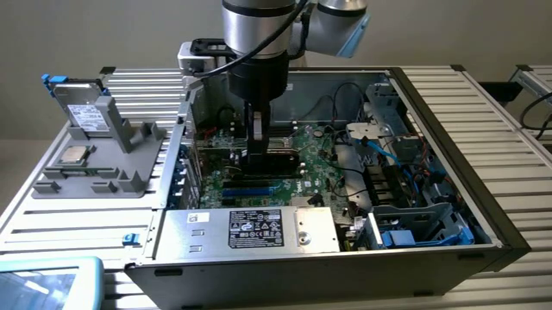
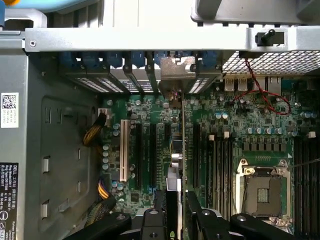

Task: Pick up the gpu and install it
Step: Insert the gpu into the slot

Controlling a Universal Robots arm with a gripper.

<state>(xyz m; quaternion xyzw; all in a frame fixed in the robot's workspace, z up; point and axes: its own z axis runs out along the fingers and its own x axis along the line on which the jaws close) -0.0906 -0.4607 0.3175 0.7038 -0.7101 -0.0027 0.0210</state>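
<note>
The gripper [image 1: 257,132] is lowered into the open PC case [image 1: 448,129], its jaws closed on the gpu [image 1: 271,161], which is held on edge directly beneath them, over the green motherboard [image 1: 324,161].

In the wrist view the gpu [image 2: 175,180] is seen edge-on between the two fingers [image 2: 196,212]. Its long axis runs away from the gripper [image 2: 175,212] to the case's rear wall, parallel to the black expansion slots [image 2: 150,150]. Its silver end bracket [image 2: 177,70] is lined up with the row of rear openings.

The card's edge appears to lie along one slot line – whether it is seated or just above cannot be told.

Room is tight on both flanks: expansion slots lie just beside it on one side, memory slots [image 2: 215,165] on the other. The CPU socket [image 2: 262,187] and the yellow cables [image 2: 92,135] are well apart. The hard drive [image 1: 86,113] stands outside the case at the exterior view's left.
</note>
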